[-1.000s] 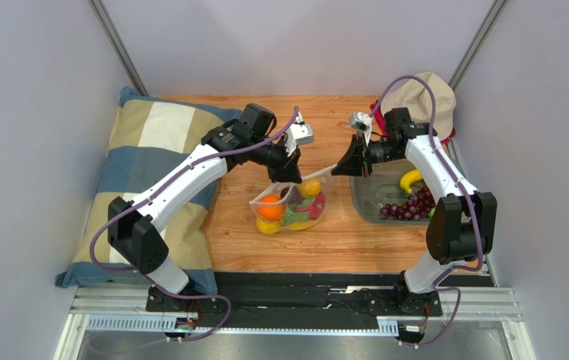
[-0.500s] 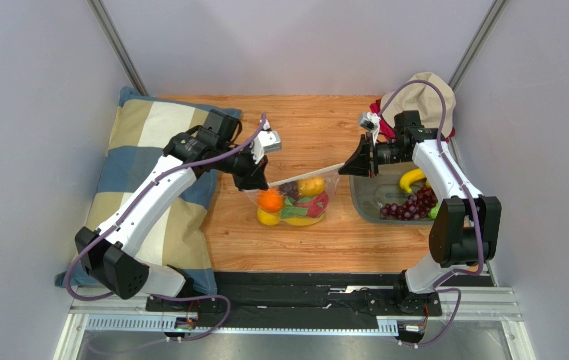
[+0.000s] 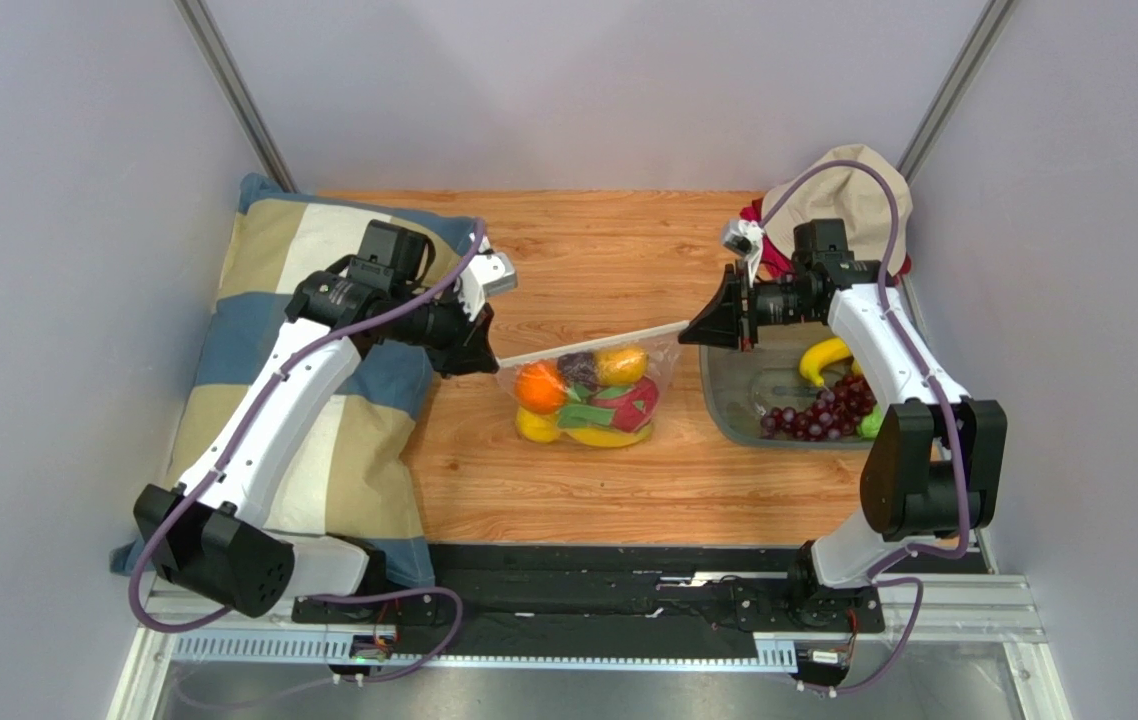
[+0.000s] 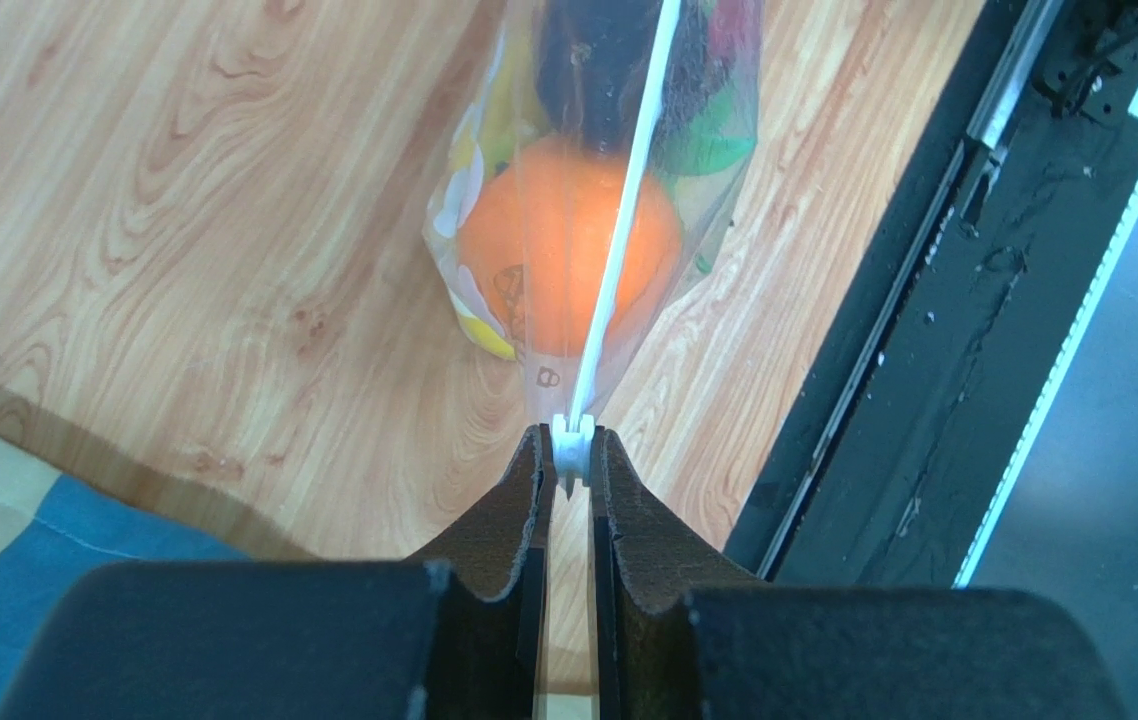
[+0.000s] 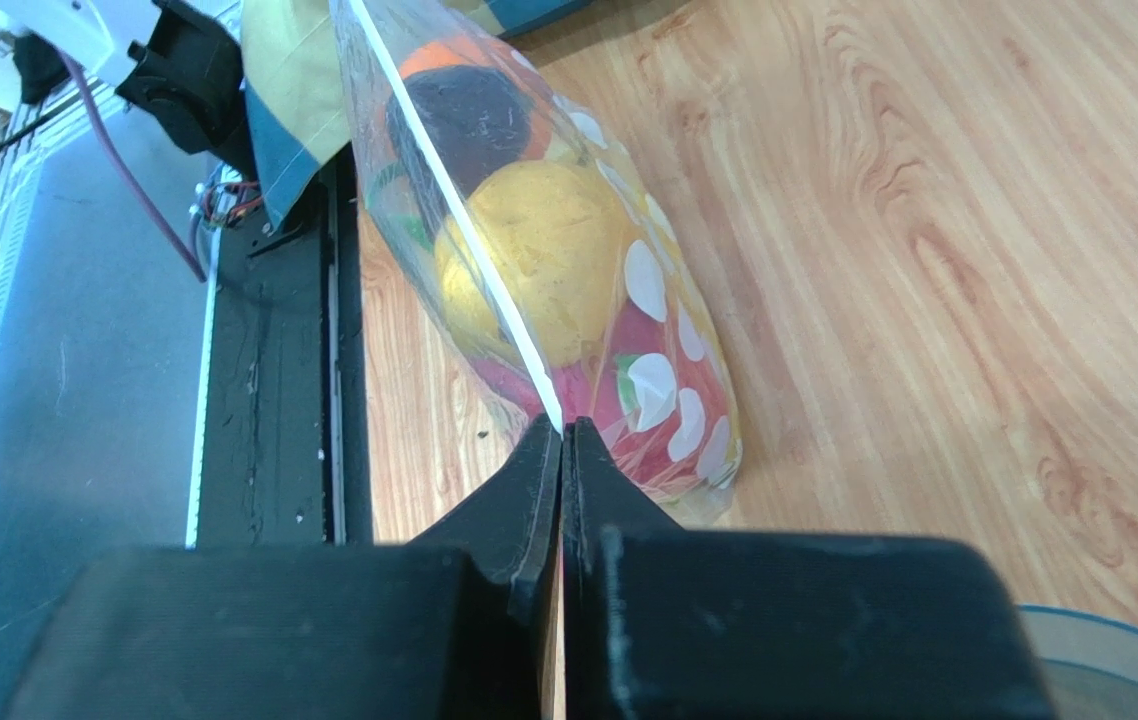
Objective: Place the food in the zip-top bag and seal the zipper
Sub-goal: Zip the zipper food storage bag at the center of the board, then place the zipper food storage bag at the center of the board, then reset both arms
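Observation:
The dotted zip-top bag (image 3: 590, 398) hangs stretched between both grippers above the wooden table, its zipper (image 3: 590, 344) pulled taut as a white line. Inside it are an orange (image 3: 539, 387), a yellow fruit (image 3: 622, 366), a round dark purple fruit, pink dragon fruit and a banana. My left gripper (image 3: 491, 362) is shut on the zipper's left end, on a small white slider (image 4: 572, 446). My right gripper (image 3: 689, 329) is shut on the zipper's right end (image 5: 548, 408). The orange (image 4: 568, 240) and yellow fruit (image 5: 553, 248) show through the plastic.
A grey tray (image 3: 729, 402) at the right holds a banana (image 3: 819, 360) and purple grapes (image 3: 819, 414). A checked pillow (image 3: 267, 315) lies at the left under my left arm. A beige hat (image 3: 853, 188) sits at the back right. The black rail (image 3: 590, 578) runs along the near edge.
My left gripper has slid left along the zipper from near the bag's middle to its left end, pulling the strip straight. The right gripper has held its end almost still.

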